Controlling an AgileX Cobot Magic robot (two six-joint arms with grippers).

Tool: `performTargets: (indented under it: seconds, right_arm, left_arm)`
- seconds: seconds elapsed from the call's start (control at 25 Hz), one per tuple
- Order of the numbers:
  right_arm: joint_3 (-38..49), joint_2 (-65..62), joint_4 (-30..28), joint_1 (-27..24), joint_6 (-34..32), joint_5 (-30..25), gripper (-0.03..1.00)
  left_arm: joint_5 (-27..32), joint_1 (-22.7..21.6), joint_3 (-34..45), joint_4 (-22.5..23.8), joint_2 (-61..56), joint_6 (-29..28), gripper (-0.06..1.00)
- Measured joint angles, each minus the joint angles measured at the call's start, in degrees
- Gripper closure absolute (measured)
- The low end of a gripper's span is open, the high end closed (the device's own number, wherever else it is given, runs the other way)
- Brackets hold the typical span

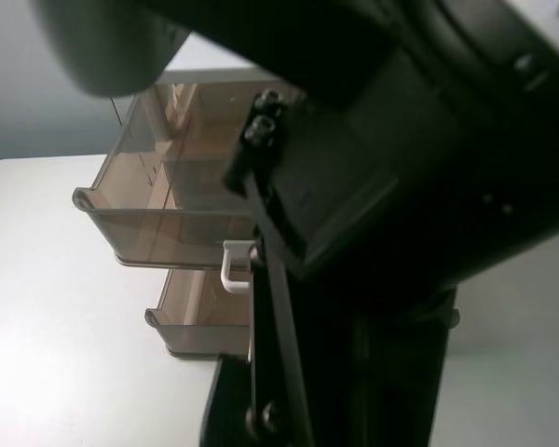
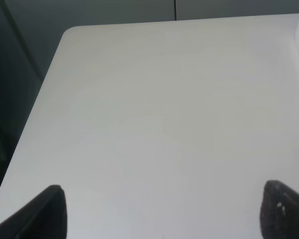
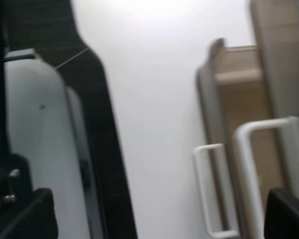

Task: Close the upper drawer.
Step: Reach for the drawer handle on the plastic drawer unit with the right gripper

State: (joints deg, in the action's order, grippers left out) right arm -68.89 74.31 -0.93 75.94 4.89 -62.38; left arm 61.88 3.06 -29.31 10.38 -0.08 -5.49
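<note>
Looking down from the high camera, I see the upper drawer [image 1: 172, 191] pulled out from its box, hanging over the white counter [image 1: 65, 307]. It is brown and see-through. Its white handle [image 1: 235, 265] sits on the front, and part of it is hidden behind a big black arm [image 1: 401, 233] that fills the right side of that view. A lower drawer [image 1: 200, 321] is out too, right under the upper one. In the right wrist view, the right jaws are wide apart and hold nothing. One dark fingertip [image 3: 32, 214] is off to one side, and the other fingertip [image 3: 289, 214] is close to the drawer fronts. I cannot tell if it touches them, because this view is blurry. I see a big white handle [image 3: 264, 149] and a small white handle [image 3: 209, 189] side by side there. In the left wrist view, the left jaws are wide apart too, with a dark fingertip [image 2: 47, 216] at each side and only bare counter [image 2: 164, 109] between them. They hold nothing.
</note>
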Motion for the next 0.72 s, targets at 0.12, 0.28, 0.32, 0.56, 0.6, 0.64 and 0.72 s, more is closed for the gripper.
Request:
performTargets:
  seconds: [0.12,0.28,0.32,0.56,0.6,0.64,0.72]
  right_arm:
    - [0.0,1.3,3.89,0.48,3.15,0.0,0.34]
    - [0.0,3.06,6.94,0.54,5.53,-0.23,0.34]
    - [0.0,3.75,6.94,0.54,5.65,-0.23,0.34]
    - [-0.09,8.79,4.59,0.54,5.31,-0.43,0.34]
    - [-0.09,9.64,4.5,0.54,5.22,-0.43,0.34]
    - [-0.09,10.42,4.5,0.54,5.07,-0.43,0.34]
    - [-0.09,11.73,4.5,0.54,4.98,-0.43,0.34]
  left_arm:
    - [0.0,0.0,0.0,0.0,0.0,0.0,0.2]
    - [0.0,0.0,0.0,0.0,0.0,0.0,0.2]
    - [0.0,0.0,0.0,0.0,0.0,0.0,0.2]
    - [0.0,0.0,0.0,0.0,0.0,0.0,0.2]
    - [0.0,0.0,0.0,0.0,0.0,0.0,0.2]
    - [0.0,0.0,0.0,0.0,0.0,0.0,0.2]
    - [0.0,0.0,0.0,0.0,0.0,0.0,0.2]
